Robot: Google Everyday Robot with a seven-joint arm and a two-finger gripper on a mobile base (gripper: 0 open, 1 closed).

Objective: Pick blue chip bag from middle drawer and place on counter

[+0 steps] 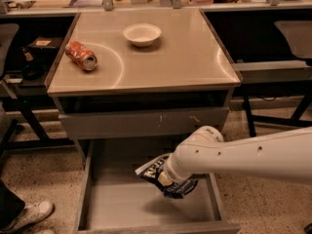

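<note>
The blue chip bag is dark blue with white lettering and hangs a little above the floor of the open middle drawer, casting a shadow on it. My gripper sits at the end of the white arm that reaches in from the right. It is shut on the bag's middle, and the wrist hides most of the fingers. The beige counter lies above, at the top of the cabinet.
A white bowl stands at the counter's back centre and a crushed orange soda can lies at its left. A grey drawer front with scuff marks overhangs the open drawer. A shoe shows at bottom left.
</note>
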